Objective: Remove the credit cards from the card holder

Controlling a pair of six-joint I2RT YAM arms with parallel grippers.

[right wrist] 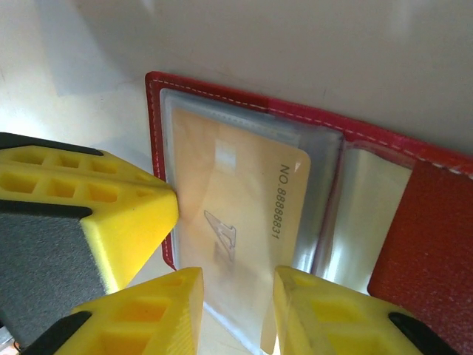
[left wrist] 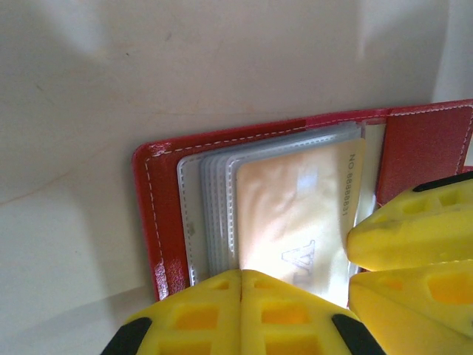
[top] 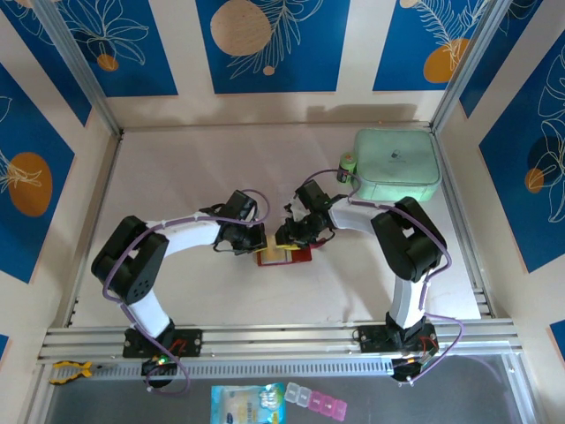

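Observation:
The red card holder [top: 284,257] lies open on the table between both grippers. A tan-gold credit card [right wrist: 236,192] marked "NO. 8888831" sits in its greyish clear pocket. My right gripper [right wrist: 238,296] is open, one yellow finger over each side of that card. My left gripper [left wrist: 241,285] is shut, its tips resting on the near edge of the pockets, next to the red border [left wrist: 159,222]. The same card [left wrist: 288,214] appears under plastic just beyond these tips, with the right gripper's fingers [left wrist: 414,237] beside it.
A big mint green case [top: 397,163] stands at the back right with a small green item [top: 349,165] at its left side. Metal rails run along the table's near edge. A packet [top: 249,405] and a pill box [top: 316,402] lie in front of them.

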